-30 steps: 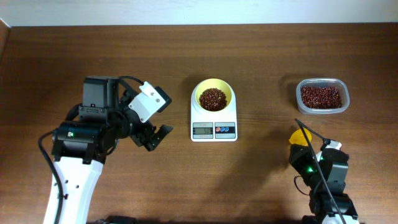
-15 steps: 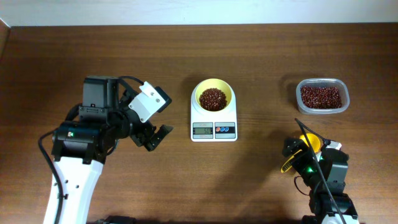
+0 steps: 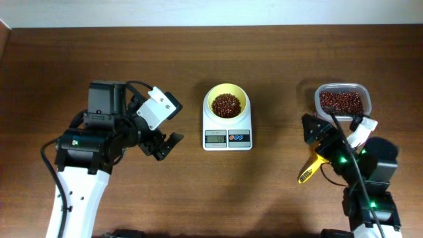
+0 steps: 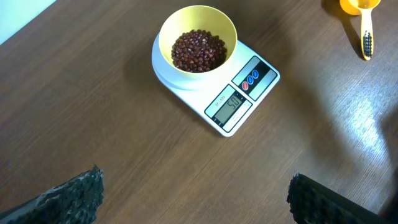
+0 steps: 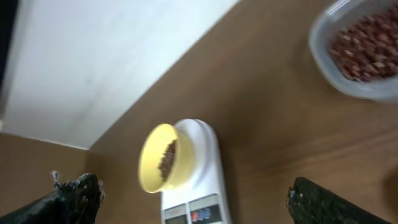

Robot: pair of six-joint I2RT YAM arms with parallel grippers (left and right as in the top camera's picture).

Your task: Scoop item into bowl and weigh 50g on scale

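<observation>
Left fingers [image 4: 73, 198] cropped; tub [image 5: 318, 53] cut off, blurred.

Matt wood-grain table [image 3: 277, 59], glossy plastic scale [image 4: 219, 93], clear plastic tub [image 3: 342, 102]

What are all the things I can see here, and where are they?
table: one, brown wood, under everything
scale: one, white, middle of the table
bowl: one, pale yellow, on the scale
beans: two heaps, reddish-brown, one in the bowl, one in the tub
tub: one, clear plastic, back right
scoop: one, yellow, on the table by the right hand
left hand: one, black, open, left of the scale
right hand: one, black, open, near the tub
</observation>
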